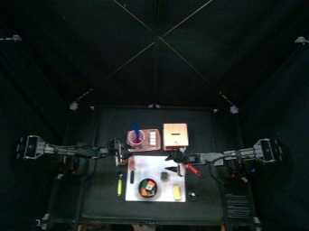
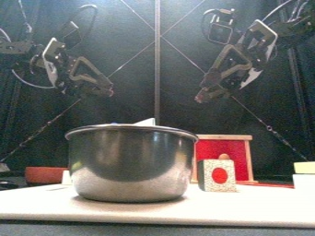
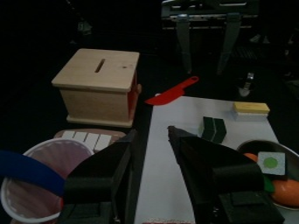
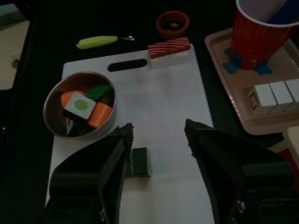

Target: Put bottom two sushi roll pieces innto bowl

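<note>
A dark green sushi roll piece lies on the white cutting board, just off the inner side of one jaw of my right gripper, which hangs open above the board with nothing in it. The same piece shows ahead of my left gripper, also open and empty above the board's edge. The metal bowl sits on the board and holds a white-and-green square piece and orange pieces. In the front view the bowl stands large, with both grippers raised behind it.
A wooden box and a red cup stand beyond the board. A red-and-white slice, a yellow item, a small red dish and a tray of white blocks lie around it.
</note>
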{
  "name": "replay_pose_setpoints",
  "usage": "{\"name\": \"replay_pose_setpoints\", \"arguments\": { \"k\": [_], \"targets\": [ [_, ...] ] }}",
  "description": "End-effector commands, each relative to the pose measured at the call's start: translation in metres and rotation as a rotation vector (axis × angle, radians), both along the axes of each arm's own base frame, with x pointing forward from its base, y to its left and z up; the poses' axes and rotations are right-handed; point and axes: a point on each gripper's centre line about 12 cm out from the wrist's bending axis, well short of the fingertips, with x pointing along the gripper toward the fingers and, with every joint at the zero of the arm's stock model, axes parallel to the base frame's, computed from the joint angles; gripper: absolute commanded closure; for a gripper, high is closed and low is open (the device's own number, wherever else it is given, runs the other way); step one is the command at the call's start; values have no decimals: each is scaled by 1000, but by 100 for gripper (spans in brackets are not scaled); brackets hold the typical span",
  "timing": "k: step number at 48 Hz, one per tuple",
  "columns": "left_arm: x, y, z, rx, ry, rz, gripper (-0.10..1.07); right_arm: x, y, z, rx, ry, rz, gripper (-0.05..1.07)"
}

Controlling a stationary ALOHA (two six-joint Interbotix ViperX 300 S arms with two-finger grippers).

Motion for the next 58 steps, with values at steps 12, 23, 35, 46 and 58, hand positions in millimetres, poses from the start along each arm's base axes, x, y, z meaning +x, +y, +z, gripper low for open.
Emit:
{"name": "replay_pose_setpoints", "arguments": {
  "k": [12, 23, 35, 46, 58],
  "targets": [
    [13, 0, 15, 11, -42, -8, 22, 0, -3, 12, -6, -43, -6, 17],
    [46, -12, 20, 45, 10, -84, 15, -3, -6, 14, 5, -43, -23, 17],
    [96, -31, 13, 22, 183, -151, -3, -15, -13, 13, 24, 21, -57, 17],
    [137, -45, 2, -75, 352, -158, -4, -35, -18, 8, 64, 79, -96, 17],
    [174, -67, -19, -76, 434, -208, -4, -56, -19, -3, 78, 118, -110, 17]
  ]
}}
